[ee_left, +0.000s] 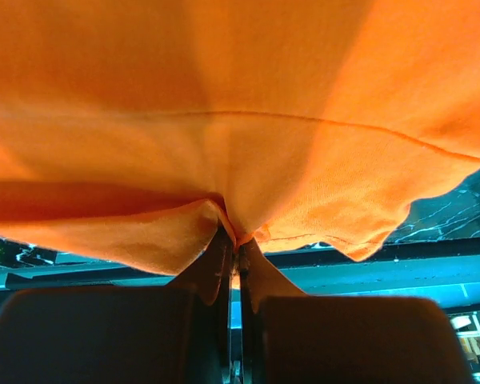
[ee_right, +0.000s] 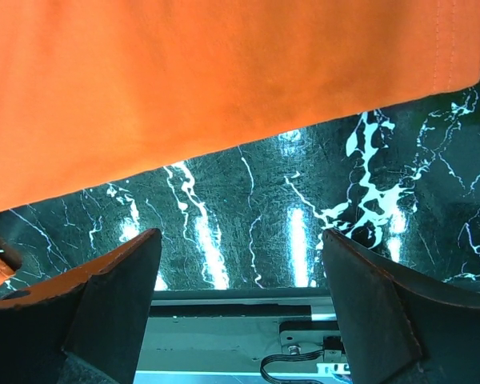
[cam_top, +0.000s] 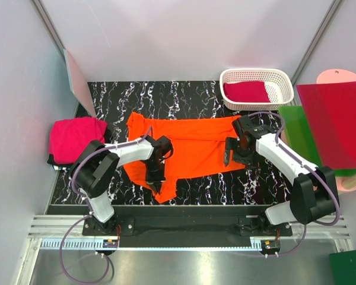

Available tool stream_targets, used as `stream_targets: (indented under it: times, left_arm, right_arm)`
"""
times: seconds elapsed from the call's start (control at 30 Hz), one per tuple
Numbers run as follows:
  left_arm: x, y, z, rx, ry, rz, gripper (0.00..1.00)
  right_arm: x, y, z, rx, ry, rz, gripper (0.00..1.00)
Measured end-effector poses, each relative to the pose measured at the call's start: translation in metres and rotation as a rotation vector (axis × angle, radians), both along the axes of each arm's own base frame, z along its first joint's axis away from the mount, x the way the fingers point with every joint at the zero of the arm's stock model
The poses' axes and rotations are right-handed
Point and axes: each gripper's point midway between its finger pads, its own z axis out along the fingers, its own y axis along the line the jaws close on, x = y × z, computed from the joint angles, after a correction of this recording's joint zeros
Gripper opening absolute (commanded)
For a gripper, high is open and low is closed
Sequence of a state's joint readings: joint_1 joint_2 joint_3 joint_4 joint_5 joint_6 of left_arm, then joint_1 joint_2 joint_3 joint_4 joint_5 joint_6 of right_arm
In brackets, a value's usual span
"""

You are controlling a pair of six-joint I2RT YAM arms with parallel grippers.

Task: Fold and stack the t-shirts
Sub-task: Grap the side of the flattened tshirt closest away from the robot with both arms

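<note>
Left gripper (ee_left: 234, 240) clamped on orange t-shirt (cam_top: 193, 145), at its 8 o'clock. Right gripper (ee_right: 242, 244) jaws apart over bench (cam_top: 243, 185), at the shirt's 3 o'clock.

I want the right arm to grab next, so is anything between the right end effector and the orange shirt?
Nothing visible. The open right end effector faces the orange shirt hem, with only bare marble table between them.

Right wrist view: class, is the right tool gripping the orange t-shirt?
No, the right tool is open, only marbled table between its fingers, the orange t-shirt beyond.
</note>
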State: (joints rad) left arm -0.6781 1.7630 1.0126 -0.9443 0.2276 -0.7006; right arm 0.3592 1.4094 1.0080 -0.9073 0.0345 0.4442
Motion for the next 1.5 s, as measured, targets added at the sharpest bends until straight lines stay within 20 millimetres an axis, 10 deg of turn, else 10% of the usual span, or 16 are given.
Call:
stream_targets:
  times: [0.37, 0.6, 0.73, 0.9, 1.0, 1.5]
  left_arm:
    - [-0.027, 0.021, 0.020, -0.009, -0.011, -0.001, 0.06]
    - [-0.050, 0.038, 0.015, 0.034, 0.047, 0.007, 0.44]
    - [-0.060, 0.046, 0.009, 0.055, 0.072, 0.008, 0.45]
    - [-0.066, 0.052, 0.006, 0.070, 0.091, 0.004, 0.33]
    - [-0.067, 0.052, 0.005, 0.071, 0.090, 0.002, 0.00]
    - [-0.071, 0.057, 0.020, 0.026, 0.026, 0.004, 0.00]
  right_arm:
    - [0.002, -0.010, -0.008, -0.053, 0.018, -0.071, 0.89]
    - [-0.012, -0.017, -0.025, 0.001, 0.066, -0.316, 0.83]
    - [-0.036, -0.002, -0.047, 0.096, 0.163, -0.434, 0.81]
    - [-0.073, 0.011, -0.072, 0.171, 0.307, -0.552, 0.78]
    - [-0.077, 0.018, -0.071, 0.214, 0.325, -0.596, 0.78]
    - [-0.056, 0.034, -0.064, 0.307, 0.296, -0.629, 0.79]
